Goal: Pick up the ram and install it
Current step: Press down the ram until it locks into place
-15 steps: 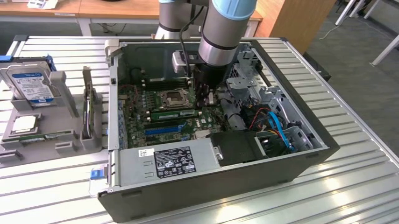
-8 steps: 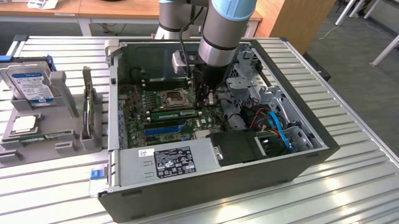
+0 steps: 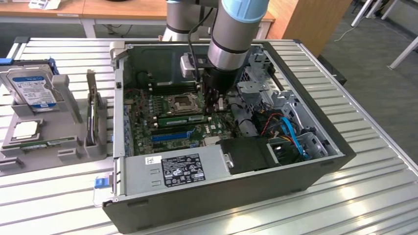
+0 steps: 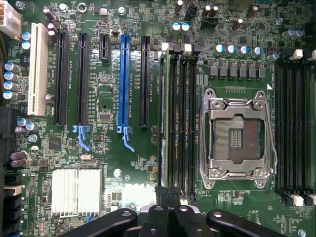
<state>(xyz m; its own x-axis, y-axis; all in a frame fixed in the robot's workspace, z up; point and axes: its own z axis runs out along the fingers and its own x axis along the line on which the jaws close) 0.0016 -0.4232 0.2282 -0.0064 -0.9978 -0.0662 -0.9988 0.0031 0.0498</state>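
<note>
Starting nearest the wrist camera, the gripper (image 4: 170, 196) has its black fingers drawn fully together, right at the near end of the ram (image 4: 171, 123). The ram is seen edge-on there, standing in one of four parallel memory slots beside the single empty CPU socket (image 4: 239, 136). Whether the fingertips pinch the stick or only bear on it I cannot tell. The wrist view lays out the motherboard (image 4: 106, 106) closely enough to count parts: one blue expansion slot (image 4: 123, 81), four black ones, of which one is short, one white slot (image 4: 38, 69) and one silver finned heatsink (image 4: 76, 191). A second bank of memory slots (image 4: 294, 123) with white latches lies on the socket's far side. From the exterior view the board is small and the setting appears instead. Closest is the power supply (image 3: 176, 169) with its black label, set in the open computer case (image 3: 326, 161). Behind it the ram (image 3: 183, 119) shows as a green strip level with the board, with the gripper (image 3: 219, 104) at its end toward the exterior view's right, under the grey arm (image 3: 232, 34). One blue cable (image 3: 294, 137) curls in the drive bay. On the exterior view's left a grey tray (image 3: 65, 154) on the slatted table (image 3: 365, 196) holds one hard drive (image 3: 31, 88), one loose processor (image 3: 26, 129) and one spare green stick (image 3: 39, 143).
</note>
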